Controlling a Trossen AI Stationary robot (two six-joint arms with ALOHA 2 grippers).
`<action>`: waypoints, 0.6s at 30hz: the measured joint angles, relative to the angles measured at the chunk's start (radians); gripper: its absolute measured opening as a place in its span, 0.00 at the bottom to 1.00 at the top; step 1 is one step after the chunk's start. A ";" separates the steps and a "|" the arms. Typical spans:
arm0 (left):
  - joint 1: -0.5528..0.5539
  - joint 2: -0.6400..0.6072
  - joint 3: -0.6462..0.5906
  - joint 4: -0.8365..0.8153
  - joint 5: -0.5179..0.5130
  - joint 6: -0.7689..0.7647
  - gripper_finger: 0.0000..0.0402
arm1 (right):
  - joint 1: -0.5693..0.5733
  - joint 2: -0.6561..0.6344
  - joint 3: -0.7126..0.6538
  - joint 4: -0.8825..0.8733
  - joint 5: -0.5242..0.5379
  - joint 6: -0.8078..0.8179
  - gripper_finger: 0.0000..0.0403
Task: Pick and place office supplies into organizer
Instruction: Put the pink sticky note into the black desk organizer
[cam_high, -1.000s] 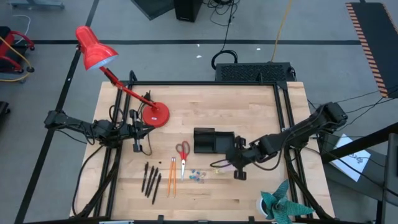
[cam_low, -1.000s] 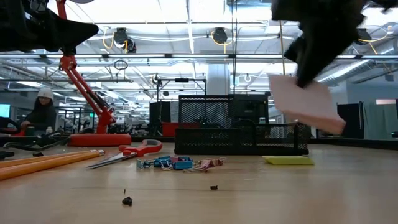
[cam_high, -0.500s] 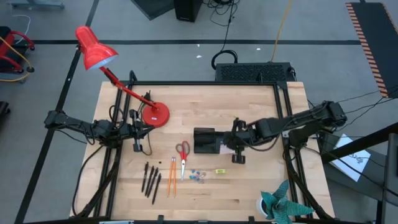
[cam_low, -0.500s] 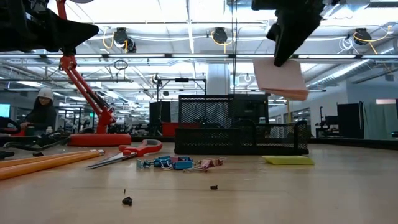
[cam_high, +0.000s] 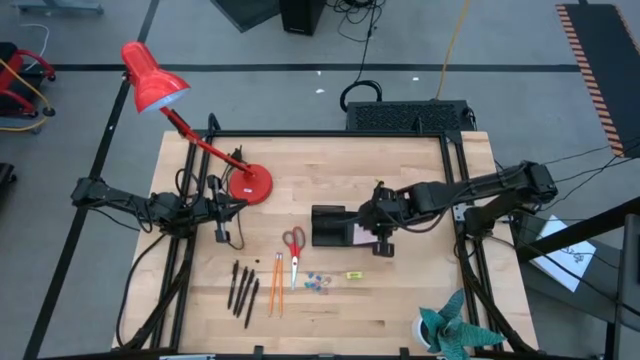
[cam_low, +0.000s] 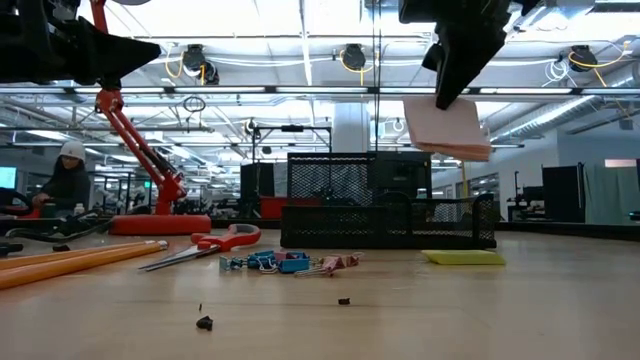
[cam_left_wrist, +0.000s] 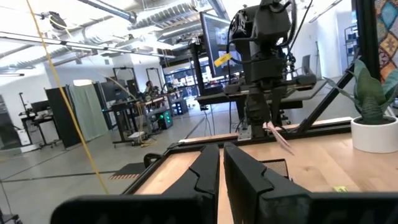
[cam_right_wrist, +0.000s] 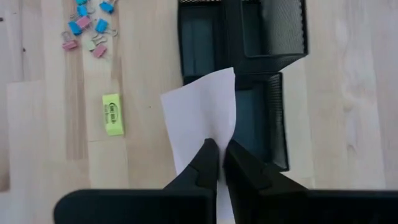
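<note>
Pinching the pink note pad (cam_right_wrist: 202, 118), right jaws hang above the organizer (cam_right_wrist: 273, 37); left jaws clenched empty.

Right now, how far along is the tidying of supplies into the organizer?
Nothing looks placed yet: the organizer shows empty compartments in the right wrist view. In hand: the right gripper is shut on the pink note pad, above the organizer. Left on the table: scissors, pens, pencils, clips and the yellow piece. The left gripper waits near the lamp.
</note>
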 joint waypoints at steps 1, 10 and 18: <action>0.000 0.000 0.000 0.000 0.000 0.000 0.08 | -0.009 0.001 0.000 0.004 0.000 -0.007 0.02; 0.000 0.000 0.000 -0.001 0.000 0.000 0.08 | -0.098 0.069 -0.003 0.023 -0.014 -0.125 0.02; 0.000 0.000 0.000 -0.008 -0.006 0.000 0.08 | -0.163 0.094 -0.089 0.128 -0.076 -0.140 0.02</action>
